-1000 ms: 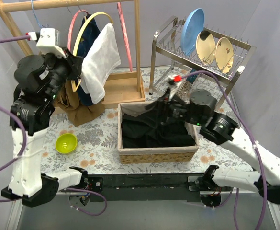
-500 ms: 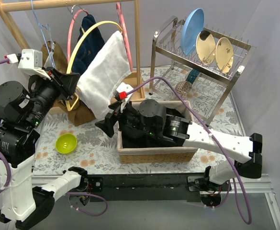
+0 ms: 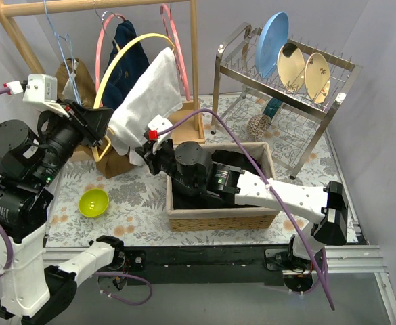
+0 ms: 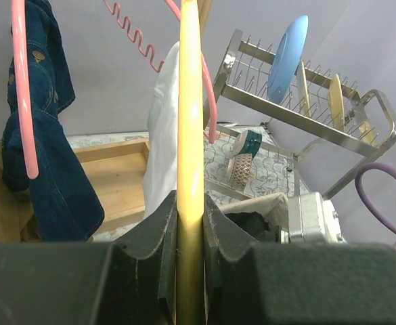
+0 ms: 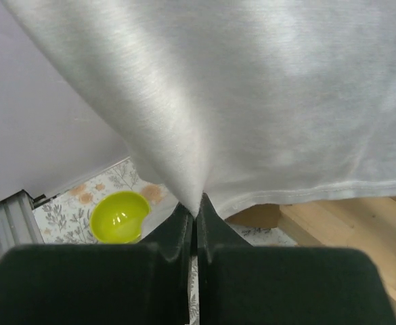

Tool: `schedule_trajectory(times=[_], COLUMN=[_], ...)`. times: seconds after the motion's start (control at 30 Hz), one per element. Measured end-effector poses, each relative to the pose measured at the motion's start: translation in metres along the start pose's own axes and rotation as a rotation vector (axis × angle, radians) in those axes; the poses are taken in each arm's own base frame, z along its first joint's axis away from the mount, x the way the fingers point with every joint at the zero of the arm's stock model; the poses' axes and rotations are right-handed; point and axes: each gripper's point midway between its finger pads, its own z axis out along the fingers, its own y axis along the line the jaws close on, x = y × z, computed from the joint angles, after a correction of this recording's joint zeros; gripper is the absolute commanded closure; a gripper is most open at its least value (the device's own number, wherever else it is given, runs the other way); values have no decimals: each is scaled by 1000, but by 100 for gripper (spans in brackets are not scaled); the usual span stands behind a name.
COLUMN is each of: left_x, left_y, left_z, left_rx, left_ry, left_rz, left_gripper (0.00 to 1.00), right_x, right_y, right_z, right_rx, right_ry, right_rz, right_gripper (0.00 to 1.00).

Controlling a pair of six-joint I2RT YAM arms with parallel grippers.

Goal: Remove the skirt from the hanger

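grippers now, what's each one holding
left gripper: closed on the yellow hanger
right gripper: closed, pinching a fold of the white skirt

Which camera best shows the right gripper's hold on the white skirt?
Right wrist: the right gripper has its jaws shut on a fold of the white skirt near its hem. Top external shows the skirt on the yellow hanger, the pinch hidden. Left wrist shows only a strip.

Green bowl (image 3: 93,202) left of wicker basket (image 3: 221,218); 3 plates (image 3: 291,63) in dish rack (image 3: 217,88).
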Motion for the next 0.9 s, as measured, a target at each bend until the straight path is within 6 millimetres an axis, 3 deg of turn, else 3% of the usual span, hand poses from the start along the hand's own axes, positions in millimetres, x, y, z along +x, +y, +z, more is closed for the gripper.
schedule_trajectory(times=[0.17, 0.37, 0.63, 0.77, 0.9], left_x=[-7, -4, 13, 10, 6], left_y=[0, 15, 33, 32, 31], left_z=[-8, -11, 3, 5, 6], left_rx=[-5, -79, -150, -146, -142], left_ry=[-32, -45, 2, -12, -26], left_rz=[0, 16, 43, 48, 51], left_gripper=[100, 100, 100, 100, 100], right_x=[-7, -21, -109, -137, -158], right_y=[-2, 2, 5, -1, -6], right_z=[-6, -51, -144, -188, -215], right_rx=[1, -109, -285, -324, -341], right_ry=[-38, -70, -299, -393, -456], right_rz=[9, 2, 34, 41, 48], right_gripper=[99, 99, 99, 99, 99])
